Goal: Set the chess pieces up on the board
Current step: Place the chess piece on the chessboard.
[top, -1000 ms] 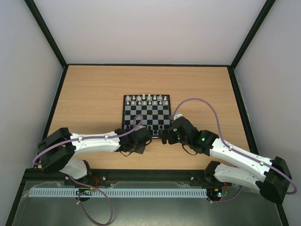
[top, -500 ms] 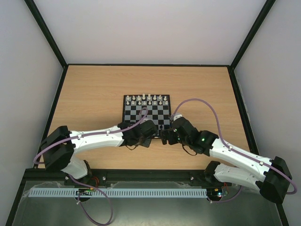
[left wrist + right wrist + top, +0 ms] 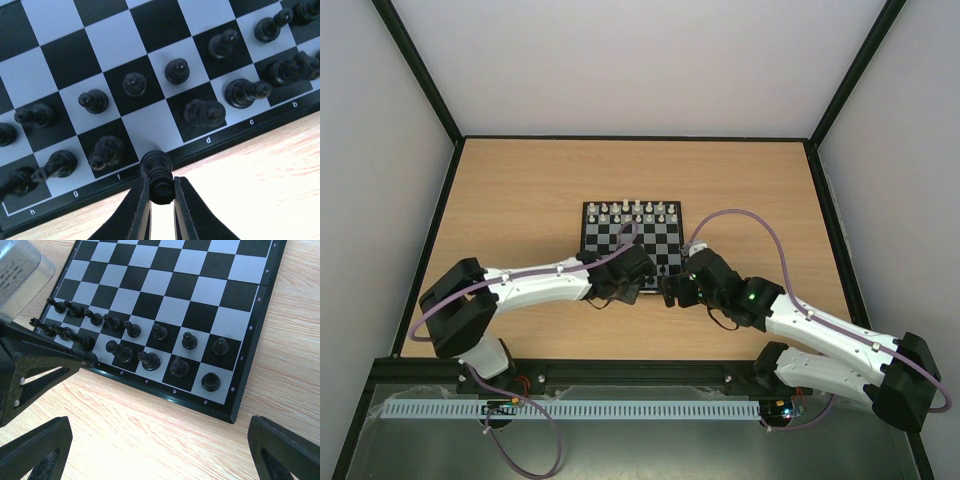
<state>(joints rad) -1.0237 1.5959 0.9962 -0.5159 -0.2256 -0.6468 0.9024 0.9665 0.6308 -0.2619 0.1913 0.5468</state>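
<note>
Top view, board: flat on the wooden table, ahead of both arms.
Top view, white pieces: ranged along the board's far edge.
Top view, left gripper: over the board's near edge; jaws hidden under the wrist.
Top view, right gripper: just off the board's near right corner, above the wood.
Left wrist, left gripper: pinched shut on one black piece.
Left wrist, held black piece: over the dark border between letters f and d, just short of a light square.
Left wrist, black pieces: set in the two nearest rows.
Right wrist, right gripper: spread wide, nothing between the fingers, above bare wood beside the board's near edge.
Right wrist, black pieces: two rows along the near side, with the left gripper's fingers reaching the border from the left.
</note>
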